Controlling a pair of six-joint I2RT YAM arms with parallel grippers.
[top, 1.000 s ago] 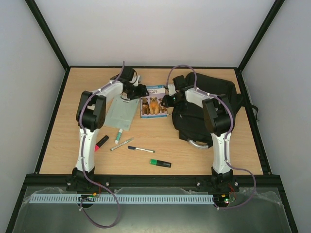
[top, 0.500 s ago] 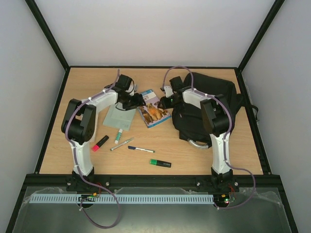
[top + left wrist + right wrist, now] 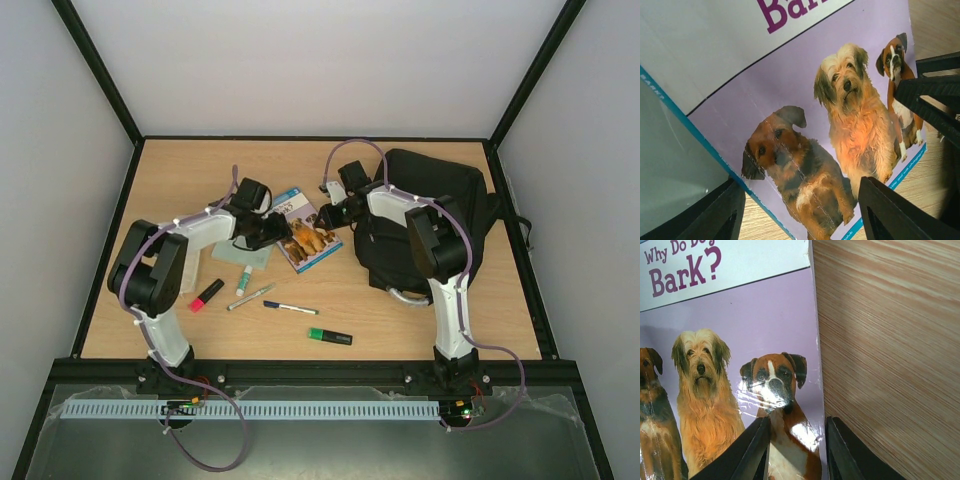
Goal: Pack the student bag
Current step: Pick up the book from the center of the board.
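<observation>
**Two Grippers at One Book**

Two arms seemed occupied with the book-loading step. The left gripper (image 3: 800, 192), jaws spread wide, and the right gripper (image 3: 797, 427), jaws narrowly parted, stood at opposite edges of the thin paperback with dogs on its lilac cover (image 3: 308, 232). Only the right one clasped it. The large black fabric backpack (image 3: 440, 200) lay just right of it. The next move probably called for a firm pinch by the left one too, then a lift bagward.

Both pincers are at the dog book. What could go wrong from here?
The left pincer and right pincer sit at opposite edges of the book; uneven moves could crease or skew it. The grey sleeve lies against the book and might drag along. The student bag shows no visible opening, so the book may snag.
</observation>
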